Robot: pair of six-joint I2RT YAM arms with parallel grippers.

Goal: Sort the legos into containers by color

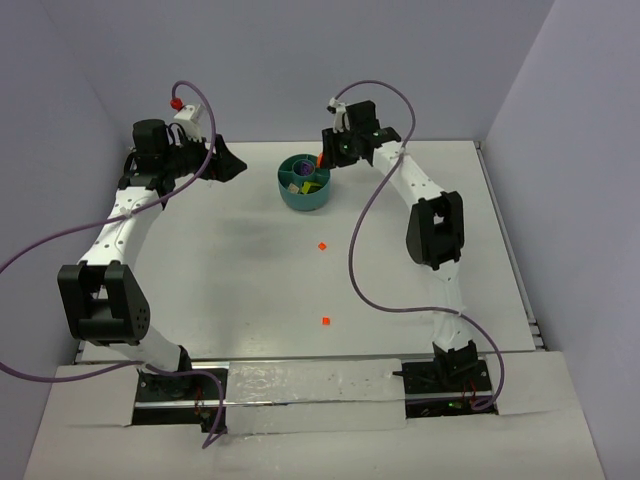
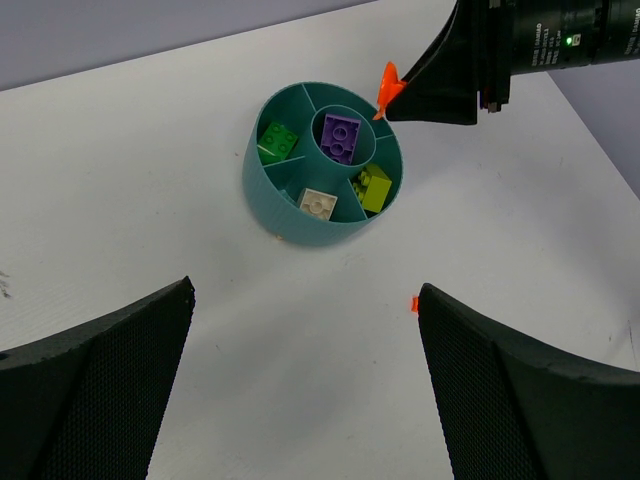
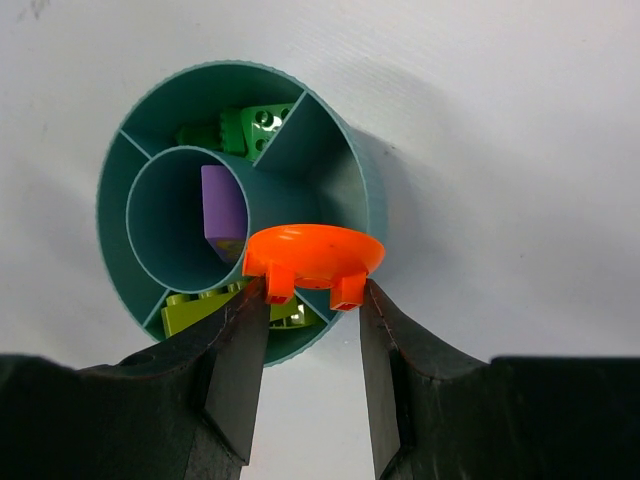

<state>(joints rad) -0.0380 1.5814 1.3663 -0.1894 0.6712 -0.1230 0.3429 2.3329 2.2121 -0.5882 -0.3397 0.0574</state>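
Observation:
The round teal bowl (image 1: 290, 196) stands at the back middle of the table. Its hub holds a purple brick (image 2: 340, 135). Separate wedges hold a green brick (image 2: 277, 142), a lime brick (image 2: 373, 187) and a pale beige brick (image 2: 318, 203). My right gripper (image 3: 312, 290) is shut on an orange dish-shaped lego (image 3: 312, 255), gripping its two small studs, and hangs just above the bowl's rim (image 3: 372, 215) by an empty wedge. The left gripper (image 2: 305, 290) is open and holds nothing, left of the bowl and apart from it.
Two tiny orange legos lie loose on the white table, one in the middle (image 1: 322, 245) and one nearer the arm bases (image 1: 326, 320). The nearer-to-bowl one (image 2: 414, 303) shows beside my left gripper's right finger. Walls close in behind and at both sides.

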